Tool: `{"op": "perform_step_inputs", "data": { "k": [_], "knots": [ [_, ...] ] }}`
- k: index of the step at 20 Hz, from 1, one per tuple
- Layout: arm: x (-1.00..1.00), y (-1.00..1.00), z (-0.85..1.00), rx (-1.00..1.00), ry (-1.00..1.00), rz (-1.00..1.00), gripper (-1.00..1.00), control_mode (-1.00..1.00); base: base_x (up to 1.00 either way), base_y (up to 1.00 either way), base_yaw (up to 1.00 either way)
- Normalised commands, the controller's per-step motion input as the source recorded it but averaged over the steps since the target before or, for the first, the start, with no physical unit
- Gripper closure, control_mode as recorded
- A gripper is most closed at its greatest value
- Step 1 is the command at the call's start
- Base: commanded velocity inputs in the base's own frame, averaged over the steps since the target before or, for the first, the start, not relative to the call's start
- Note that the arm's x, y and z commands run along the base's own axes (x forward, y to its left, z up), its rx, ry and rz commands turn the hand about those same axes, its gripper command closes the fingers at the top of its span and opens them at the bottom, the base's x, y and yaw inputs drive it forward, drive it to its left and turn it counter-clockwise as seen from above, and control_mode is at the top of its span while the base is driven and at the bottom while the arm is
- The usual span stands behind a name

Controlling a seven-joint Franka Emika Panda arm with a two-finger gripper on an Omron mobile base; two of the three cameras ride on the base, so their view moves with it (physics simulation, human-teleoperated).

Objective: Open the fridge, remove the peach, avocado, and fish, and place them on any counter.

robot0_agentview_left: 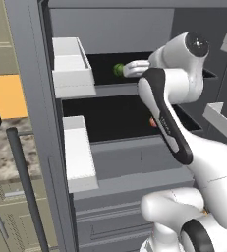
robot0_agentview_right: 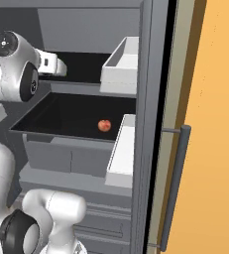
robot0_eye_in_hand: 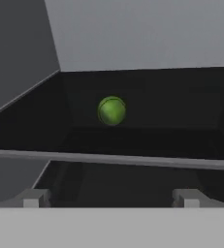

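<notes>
Two-finger gripper (robot0_eye_in_hand: 111,198) spread wide, empty, aimed along upper black shelf (robot0_eye_in_hand: 133,140) at small round dark-green avocado (robot0_eye_in_hand: 112,110), apart from it, around mid-depth. Small red-orange peach (robot0_agentview_right: 104,125) on lower shelf of dark grey double-door fridge (robot0_agentview_right: 148,99). Risk: round fruit rolls away if one finger nudges first; wrist may clip shelf lip.

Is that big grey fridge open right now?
Open: the fridge doors are swung wide, exposing black shelves holding the avocado and peach.
</notes>
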Motion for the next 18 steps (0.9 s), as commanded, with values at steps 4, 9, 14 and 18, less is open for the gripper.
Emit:
{"op": "perform_step_inputs", "data": {
  "k": [4, 9, 14, 18],
  "knots": [
    [0.79, 0.09, -0.1, -0.06, 0.0, -0.03, -1.0, -1.0, 0.0, 0.0, 0.0],
    [0.81, 0.28, -0.06, -0.07, 0.0, -0.04, -1.0, -1.0, 0.0, 0.0, 0.0],
    [0.8, 0.08, -0.19, -0.03, 0.0, -0.03, -1.0, -1.0, 0.0, 0.0, 0.0],
    [0.53, 0.01, -0.23, 0.0, 0.0, -0.02, -1.0, -1.0, 0.0, 0.0, 0.0]
  ]
}}
